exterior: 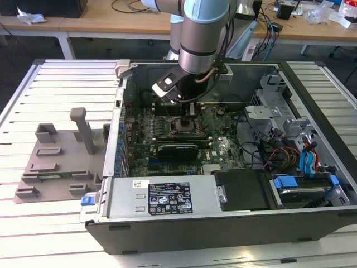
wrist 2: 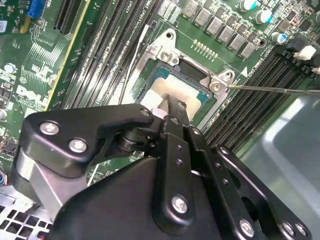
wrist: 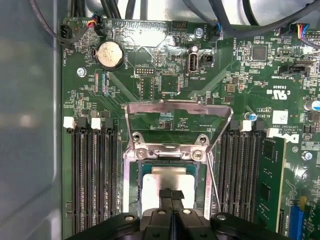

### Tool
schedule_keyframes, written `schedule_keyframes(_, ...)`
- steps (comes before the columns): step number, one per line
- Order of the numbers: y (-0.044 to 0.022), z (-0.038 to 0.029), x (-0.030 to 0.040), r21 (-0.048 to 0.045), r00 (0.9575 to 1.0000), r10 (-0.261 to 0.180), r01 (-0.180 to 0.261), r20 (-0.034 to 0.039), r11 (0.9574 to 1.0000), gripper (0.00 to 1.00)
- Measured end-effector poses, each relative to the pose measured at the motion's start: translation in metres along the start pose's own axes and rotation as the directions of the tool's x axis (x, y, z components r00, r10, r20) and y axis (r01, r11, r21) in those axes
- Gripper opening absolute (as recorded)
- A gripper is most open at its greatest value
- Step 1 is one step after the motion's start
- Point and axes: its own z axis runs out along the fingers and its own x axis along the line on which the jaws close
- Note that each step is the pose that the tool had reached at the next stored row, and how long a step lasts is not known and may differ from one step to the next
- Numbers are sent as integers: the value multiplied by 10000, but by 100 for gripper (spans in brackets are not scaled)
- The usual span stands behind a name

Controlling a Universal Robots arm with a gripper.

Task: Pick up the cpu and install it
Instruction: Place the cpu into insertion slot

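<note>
Robotics lab or electronics workshop, probably. Opened desktop computer case (exterior: 223,223) lies on slatted metal table (exterior: 56,84); grey moulded fixture (exterior: 56,162) beside it; cluttered wooden benches (exterior: 111,22) behind; robot arm (exterior: 203,39) over bare motherboard (wrist: 165,85).

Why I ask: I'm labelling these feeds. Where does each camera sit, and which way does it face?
Exterior view: off the arm, above the open computer case, looking down into it; arm and end effector show.
First wrist view: on the wrist, facing the motherboard squarely; end effector tips show.
Second wrist view: on the wrist, angled along the end effector's black linkage.
Shared: both wrist views show the cpu in the socket under the end effector.
</note>
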Motion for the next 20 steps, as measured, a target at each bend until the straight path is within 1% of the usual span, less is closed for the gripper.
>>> schedule_keyframes(2, 30, 15, 0, 1, 10000, -13, 13, 0, 10000, 11)
schedule_keyframes(4, 39, 28, 0, 2, 10000, -14, 14, 2, 10000, 11)
schedule_keyframes(6, 85, 35, -1, 8, 10000, -16, 16, 0, 10000, 11)
schedule_keyframes(7, 90, 52, -3, 17, 10000, -17, 16, 11, 10000, 11)
schedule_keyframes(8, 95, 60, -3, 13, 10000, -16, 16, 6, 10000, 11)
schedule_keyframes(10, 141, 58, -5, 10, 10000, -19, 19, 1, 10000, 11)
schedule_keyframes(12, 164, 48, -3, 1, 10000, -22, 22, -9, 10000, 11)
schedule_keyframes(13, 163, 9, 0, -7, 10000, -22, 22, -30, 10000, 11)
schedule_keyframes(14, 156, -76, -6, 6, 10000, -20, 20, -7, 10000, 11)
schedule_keyframes(15, 147, -212, -10, 6, 10000, -20, 20, -6, 10000, 11)
schedule_keyframes(16, 146, -240, -10, 6, 10000, -20, 20, -7, 10000, 11)
schedule_keyframes(20, 146, -241, -10, 6, 10000, -20, 20, -6, 10000, 11)
